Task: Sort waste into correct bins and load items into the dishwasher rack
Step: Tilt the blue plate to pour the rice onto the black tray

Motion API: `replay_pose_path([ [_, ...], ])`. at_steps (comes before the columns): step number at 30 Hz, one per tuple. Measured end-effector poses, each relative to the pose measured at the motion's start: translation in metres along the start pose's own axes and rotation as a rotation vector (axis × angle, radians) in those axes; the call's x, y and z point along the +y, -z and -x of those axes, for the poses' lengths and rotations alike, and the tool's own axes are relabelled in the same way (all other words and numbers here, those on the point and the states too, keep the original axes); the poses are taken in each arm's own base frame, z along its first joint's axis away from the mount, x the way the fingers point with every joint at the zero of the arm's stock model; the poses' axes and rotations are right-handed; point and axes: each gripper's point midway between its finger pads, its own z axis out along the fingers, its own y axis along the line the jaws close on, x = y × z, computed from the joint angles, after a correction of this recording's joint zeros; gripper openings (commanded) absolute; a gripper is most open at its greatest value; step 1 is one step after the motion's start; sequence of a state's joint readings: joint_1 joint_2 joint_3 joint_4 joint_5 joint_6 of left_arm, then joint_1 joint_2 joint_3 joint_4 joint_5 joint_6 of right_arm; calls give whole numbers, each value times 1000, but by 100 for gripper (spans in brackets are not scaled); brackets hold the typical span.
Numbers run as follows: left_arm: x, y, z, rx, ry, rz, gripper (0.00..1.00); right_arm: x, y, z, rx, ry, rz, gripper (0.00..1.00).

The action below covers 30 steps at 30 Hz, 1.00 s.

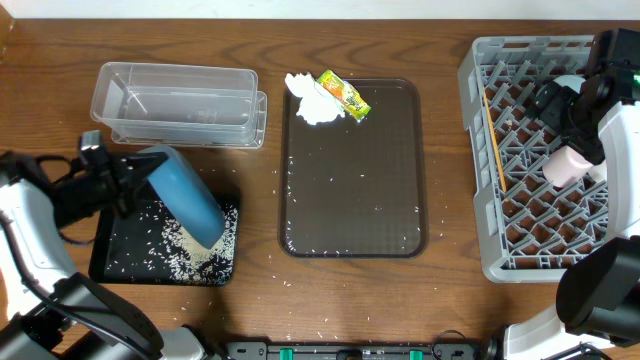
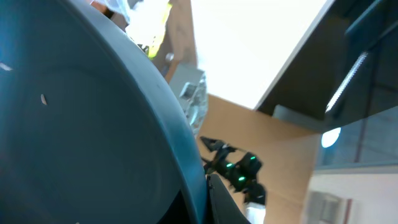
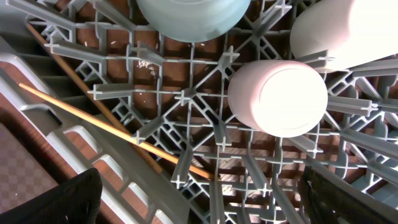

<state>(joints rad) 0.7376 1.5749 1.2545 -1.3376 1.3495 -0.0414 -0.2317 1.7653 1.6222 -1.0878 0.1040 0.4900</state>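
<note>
Overhead, the left gripper (image 1: 138, 182) has its jaws clamped on the dark blue plate (image 1: 190, 203), which tilts over the black tray (image 1: 108, 262) (rice (image 1: 192, 258) beneath). The dishwasher rack (image 1: 478, 120) lies well to the right, under the right gripper (image 1: 558, 105), whose jaws are spread and empty.

Brown wooden table (image 1: 400, 30). Sitting straight on it, left to right:
- clear tub (image 1: 110, 92) at far left
- black tray (image 1: 108, 262) near left, just in front of tub
- brown serving tray (image 1: 350, 200) in middle
- grey rack (image 1: 478, 150) at right edge

Stray rice grains (image 1: 286, 283) on bare wood between the two trays. White napkin (image 1: 308, 100) at serving tray's far-left corner, seems to spill onto wood.
</note>
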Motion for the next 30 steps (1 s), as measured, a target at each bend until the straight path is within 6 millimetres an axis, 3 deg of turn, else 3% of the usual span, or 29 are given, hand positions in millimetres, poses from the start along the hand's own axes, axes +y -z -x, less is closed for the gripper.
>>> replay_pose_path([
  [9,-3,27,9,-82,13,-67,6,0,0,0,0,0,0,99],
  [21,-3,38,7,-107,-3,-84,6,0,0,0,0,0,0,99],
  [24,-4,37,-3,-85,51,-93,6,0,0,0,0,0,0,99],
  [30,-12,39,-3,-96,-28,-134,6,0,0,0,0,0,0,99],
])
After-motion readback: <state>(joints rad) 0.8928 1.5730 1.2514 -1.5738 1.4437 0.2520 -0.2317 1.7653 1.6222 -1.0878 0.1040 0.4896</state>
